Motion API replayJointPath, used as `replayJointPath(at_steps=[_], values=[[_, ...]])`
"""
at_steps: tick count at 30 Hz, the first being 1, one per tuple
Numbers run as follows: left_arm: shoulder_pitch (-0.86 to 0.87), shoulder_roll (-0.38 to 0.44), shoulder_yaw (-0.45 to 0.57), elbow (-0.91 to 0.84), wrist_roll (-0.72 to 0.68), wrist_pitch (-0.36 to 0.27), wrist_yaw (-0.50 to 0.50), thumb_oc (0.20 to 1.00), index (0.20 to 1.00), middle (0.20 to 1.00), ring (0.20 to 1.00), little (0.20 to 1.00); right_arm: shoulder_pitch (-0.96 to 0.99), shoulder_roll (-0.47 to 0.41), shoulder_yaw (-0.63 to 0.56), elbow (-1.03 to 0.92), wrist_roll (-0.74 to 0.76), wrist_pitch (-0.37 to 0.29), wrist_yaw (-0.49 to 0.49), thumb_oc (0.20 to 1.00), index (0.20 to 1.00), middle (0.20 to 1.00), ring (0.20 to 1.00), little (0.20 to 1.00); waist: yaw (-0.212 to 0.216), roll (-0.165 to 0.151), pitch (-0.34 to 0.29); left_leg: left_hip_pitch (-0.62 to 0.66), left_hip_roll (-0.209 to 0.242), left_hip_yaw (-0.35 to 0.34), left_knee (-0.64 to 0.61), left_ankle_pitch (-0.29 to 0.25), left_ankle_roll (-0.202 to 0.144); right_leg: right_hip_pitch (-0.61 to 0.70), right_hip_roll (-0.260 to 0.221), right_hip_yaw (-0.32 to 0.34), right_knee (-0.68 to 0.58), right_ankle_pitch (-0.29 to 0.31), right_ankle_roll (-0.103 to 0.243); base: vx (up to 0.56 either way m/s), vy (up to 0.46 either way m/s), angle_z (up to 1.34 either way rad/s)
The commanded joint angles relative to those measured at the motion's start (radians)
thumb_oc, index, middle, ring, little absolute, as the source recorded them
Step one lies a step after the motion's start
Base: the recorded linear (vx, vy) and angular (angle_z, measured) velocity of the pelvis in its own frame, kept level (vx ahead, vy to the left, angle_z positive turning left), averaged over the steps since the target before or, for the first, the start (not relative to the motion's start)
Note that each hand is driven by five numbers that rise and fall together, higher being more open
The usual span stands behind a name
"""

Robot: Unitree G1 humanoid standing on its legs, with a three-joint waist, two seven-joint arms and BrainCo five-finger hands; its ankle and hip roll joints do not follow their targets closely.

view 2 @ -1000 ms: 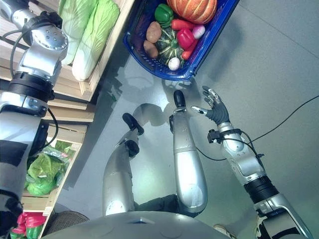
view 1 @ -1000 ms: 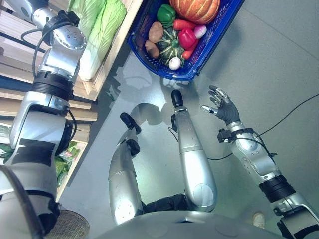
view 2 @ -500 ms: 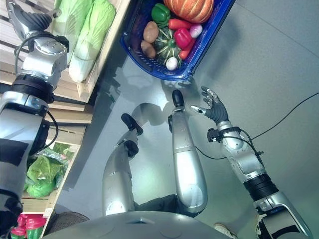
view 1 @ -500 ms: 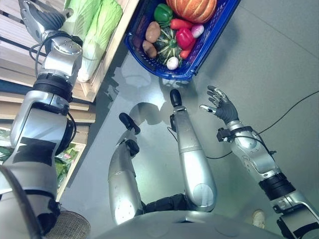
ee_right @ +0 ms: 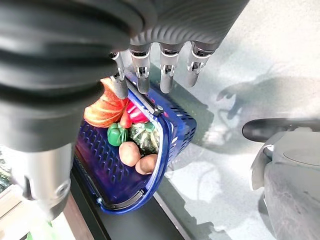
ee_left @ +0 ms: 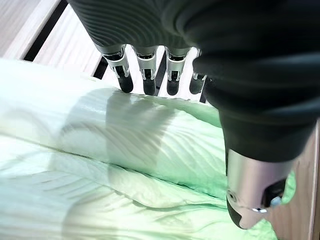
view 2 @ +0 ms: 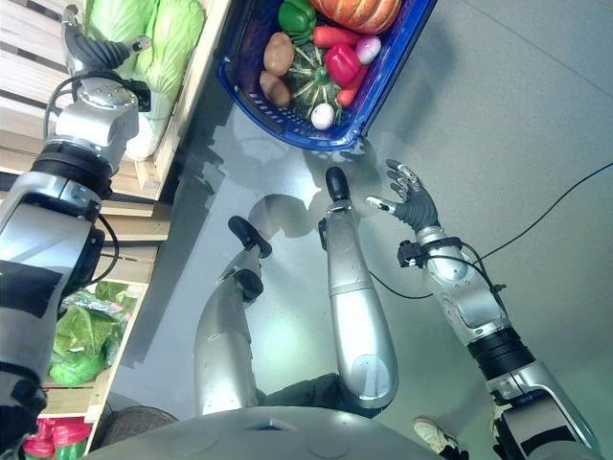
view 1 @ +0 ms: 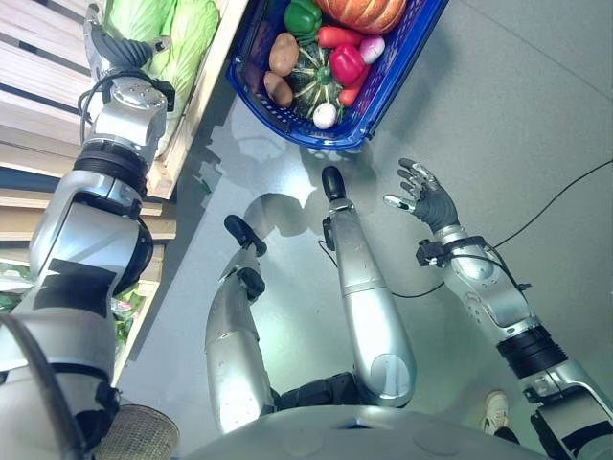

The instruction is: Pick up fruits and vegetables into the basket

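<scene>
I am holding my left hand over the two cabbages lying side by side on the wooden shelf, with my fingers straight and spread above the pale green leaves and my thumb hanging apart from them, so I am gripping nothing yet. The nearer cabbage is lying right below my palm, and I judge it to be the next thing for me to take. To do this well, I am planning to lower the hand until the fingers go past the far side of the cabbage and the thumb comes down on the near side, then close round its thick middle and not round the loose outer leaves, which look likely to tear or slip. It looks bulky, so I am expecting to need a wide, firm wrap before lifting. The blue basket is sitting on the floor just beside the shelf, already holding a pumpkin, a green squash, potatoes, peppers and a small onion. My right hand is hovering near the basket's corner, fingers loosely spread and empty.
</scene>
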Motion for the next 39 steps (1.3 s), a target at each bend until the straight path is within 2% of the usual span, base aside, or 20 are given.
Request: replayJointPath(at_steps=[1,3,5,10,16,24,34,39], values=[[0.037,-0.002,0.033,0.070,-0.106,0.016,-0.117,1.000,1.000,1.000,1.000,1.000,0.009,-0.021,0.003,-0.017,0.028,-0.011,0.008,1.000,1.000,1.000,1.000,1.000,-0.054,0.010,-0.038,-0.072,0.021,0.014,0.210,-0.183,0.014,0.008,0.043,-0.026,-0.027,-0.043,0.008,0.00,0.005,-0.04],[0.056,-0.016,0.032,0.083,-0.154,0.063,-0.197,1.000,1.000,1.000,1.000,1.000,0.007,-0.021,-0.007,-0.025,0.025,0.005,0.012,1.000,1.000,1.000,1.000,1.000,-0.057,0.011,-0.038,-0.073,0.021,0.017,0.209,-0.180,0.011,0.005,0.043,-0.025,-0.029,-0.041,0.009,0.00,0.008,-0.05],[0.068,-0.023,0.032,0.090,-0.161,0.086,-0.232,1.000,1.000,1.000,1.000,1.000,0.006,-0.025,-0.013,-0.031,0.027,0.016,0.017,1.000,1.000,1.000,1.000,1.000,-0.058,0.011,-0.038,-0.071,0.021,0.020,0.207,-0.180,0.011,0.006,0.043,-0.025,-0.031,-0.041,0.009,0.00,0.012,-0.04],[0.082,-0.029,0.033,0.124,-0.187,0.157,-0.276,1.000,1.000,1.000,1.000,1.000,-0.013,-0.036,-0.017,-0.032,0.030,0.035,0.021,1.000,1.000,1.000,1.000,1.000,-0.064,0.012,-0.038,-0.069,0.026,0.027,0.202,-0.172,0.006,0.004,0.044,-0.025,-0.036,-0.038,0.007,0.00,0.000,0.00],[0.073,-0.013,0.034,0.200,-0.147,0.244,-0.233,1.000,1.000,1.000,1.000,1.000,-0.029,-0.057,-0.022,-0.027,0.053,0.056,0.027,1.000,1.000,1.000,1.000,1.000,-0.071,0.011,-0.038,-0.081,0.031,0.025,0.202,-0.164,-0.001,-0.010,0.047,-0.020,-0.032,-0.038,0.000,0.01,0.013,-0.04],[0.077,-0.008,0.018,0.268,-0.071,0.300,-0.308,1.000,1.000,1.000,1.000,1.000,-0.034,-0.061,-0.008,-0.009,0.072,0.036,0.024,1.000,1.000,1.000,1.000,1.000,-0.075,0.005,-0.038,-0.106,0.039,0.023,0.216,-0.165,-0.005,-0.032,0.051,-0.014,-0.027,-0.038,-0.007,0.00,-0.004,-0.07],[0.106,-0.048,-0.006,0.281,-0.022,0.357,-0.564,1.000,1.000,1.000,1.000,1.000,-0.053,-0.063,-0.007,-0.008,0.086,0.041,0.033,1.000,1.000,1.000,1.000,1.000,-0.078,0.001,-0.038,-0.124,0.045,0.027,0.219,-0.165,-0.007,-0.048,0.055,-0.015,-0.028,-0.034,-0.006,0.00,-0.005,-0.03],[0.127,-0.071,0.004,0.246,-0.133,0.366,-0.658,1.000,1.000,1.000,1.000,1.000,-0.053,-0.064,-0.020,-0.025,0.078,0.061,0.042,1.000,1.000,1.000,1.000,1.000,-0.082,0.004,-0.038,-0.123,0.045,0.032,0.216,-0.166,-0.004,-0.051,0.058,-0.013,-0.027,-0.035,-0.006,0.00,0.004,-0.01]])
